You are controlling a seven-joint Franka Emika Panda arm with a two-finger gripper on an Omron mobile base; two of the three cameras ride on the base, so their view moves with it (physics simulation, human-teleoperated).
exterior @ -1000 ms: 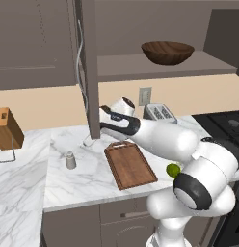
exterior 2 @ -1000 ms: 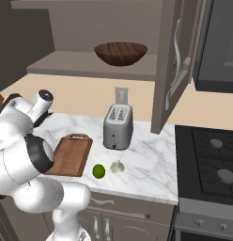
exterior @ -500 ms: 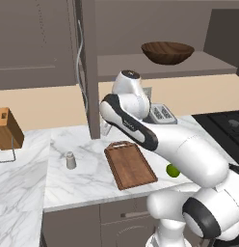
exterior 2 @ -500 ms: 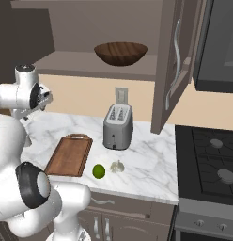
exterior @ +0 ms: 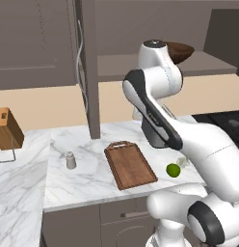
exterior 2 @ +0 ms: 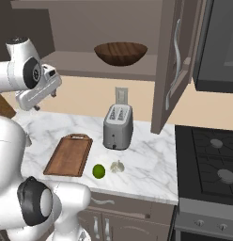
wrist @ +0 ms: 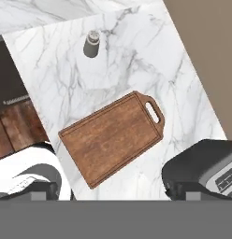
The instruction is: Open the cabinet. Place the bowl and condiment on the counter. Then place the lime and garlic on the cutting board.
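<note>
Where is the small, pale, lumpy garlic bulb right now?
In the right base view, the pale lumpy garlic bulb lies on the white marble counter, just right of the round green lime and in front of the silver toaster.

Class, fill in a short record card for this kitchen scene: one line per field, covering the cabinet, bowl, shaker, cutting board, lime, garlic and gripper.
cabinet: door open
bowl: on the cabinet shelf
shaker: upright on the counter, left of the board
cutting board: bare, flat on the counter
lime: on the counter, beside the board, not on it
garlic: on the counter next to the lime, in front of the toaster
gripper: open, raised above the counter, holding nothing
</note>
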